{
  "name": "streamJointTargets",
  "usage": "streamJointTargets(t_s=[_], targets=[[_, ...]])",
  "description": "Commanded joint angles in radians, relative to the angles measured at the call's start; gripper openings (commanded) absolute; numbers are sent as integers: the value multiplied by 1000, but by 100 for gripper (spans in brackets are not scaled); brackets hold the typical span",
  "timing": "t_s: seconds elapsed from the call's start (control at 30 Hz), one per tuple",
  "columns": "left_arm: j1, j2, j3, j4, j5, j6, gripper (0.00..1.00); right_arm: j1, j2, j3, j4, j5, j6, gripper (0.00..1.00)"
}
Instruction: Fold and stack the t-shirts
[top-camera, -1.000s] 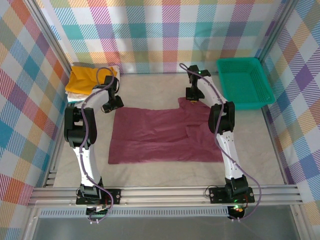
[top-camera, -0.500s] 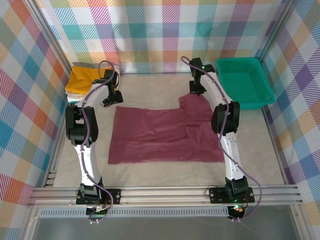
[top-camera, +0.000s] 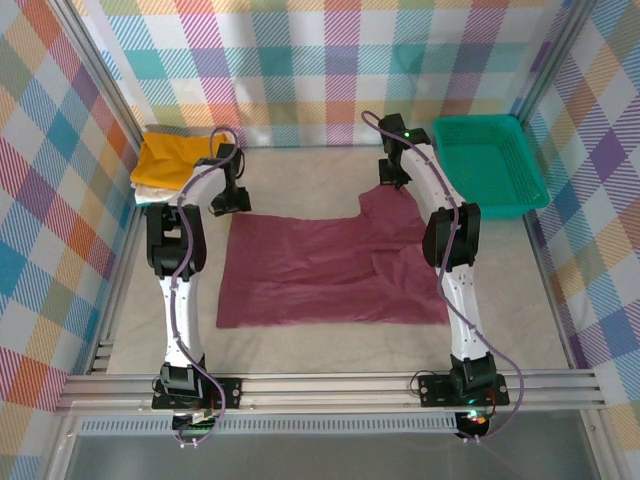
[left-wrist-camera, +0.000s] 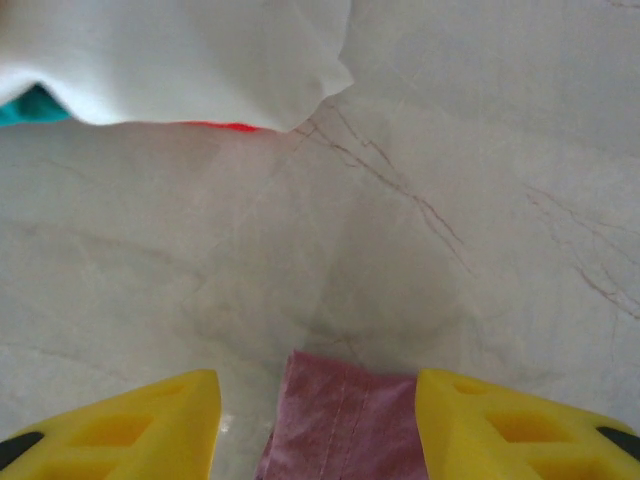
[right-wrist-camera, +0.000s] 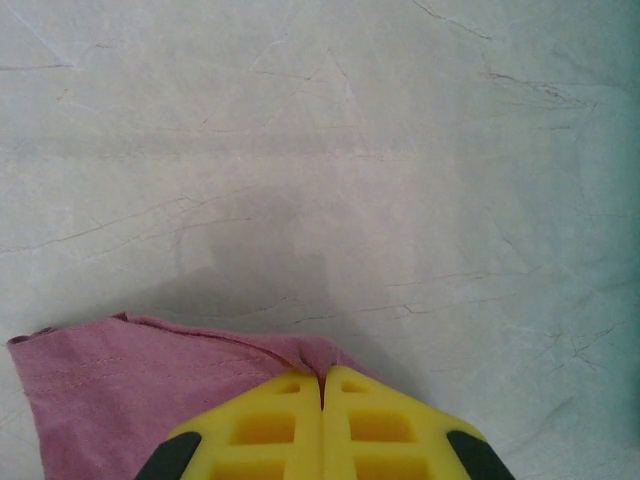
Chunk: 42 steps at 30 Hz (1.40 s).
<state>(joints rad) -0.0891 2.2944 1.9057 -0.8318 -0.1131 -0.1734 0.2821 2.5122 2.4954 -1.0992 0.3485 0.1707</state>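
A maroon t-shirt (top-camera: 320, 270) lies spread on the table, its far right corner pulled toward the back. My right gripper (top-camera: 390, 185) is shut on that corner; in the right wrist view the cloth (right-wrist-camera: 130, 390) bunches into the closed yellow fingertips (right-wrist-camera: 322, 385). Over the shirt's far left corner sits my left gripper (top-camera: 228, 205), open, and in the left wrist view the hemmed maroon corner (left-wrist-camera: 345, 420) lies between the two spread yellow fingers (left-wrist-camera: 150, 420). A folded mustard t-shirt (top-camera: 175, 158) rests on a folded white one (top-camera: 150, 190) at the back left.
A teal mesh basket (top-camera: 490, 165) stands at the back right. Plaid cloth walls close in the back and both sides. In the left wrist view a pale cloth edge (left-wrist-camera: 170, 55) hangs just beyond the gripper. Metal rails (top-camera: 330, 385) run along the near edge.
My left gripper has stayed nearly in place over the maroon shirt's far left corner, its jaws narrowing a little. My right gripper drew its corner slightly toward the back and lifted it.
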Motion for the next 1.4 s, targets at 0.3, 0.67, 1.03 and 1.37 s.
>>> streamJointTargets(t_s=[0.3, 0.67, 1.03, 1.37], targets=[[0, 51, 62, -20, 9, 20, 17, 4, -94, -26, 13, 44, -20, 0], [0, -14, 23, 14, -75, 22, 0, -11, -147, -59, 24, 29, -12, 0], [-2, -127, -91, 121, -160, 34, 0, -20, -303, -267, 179, 39, -54, 0], [-40, -283, -351, 323, -204, 52, 0, -23, -552, -685, 504, -12, -101, 0]])
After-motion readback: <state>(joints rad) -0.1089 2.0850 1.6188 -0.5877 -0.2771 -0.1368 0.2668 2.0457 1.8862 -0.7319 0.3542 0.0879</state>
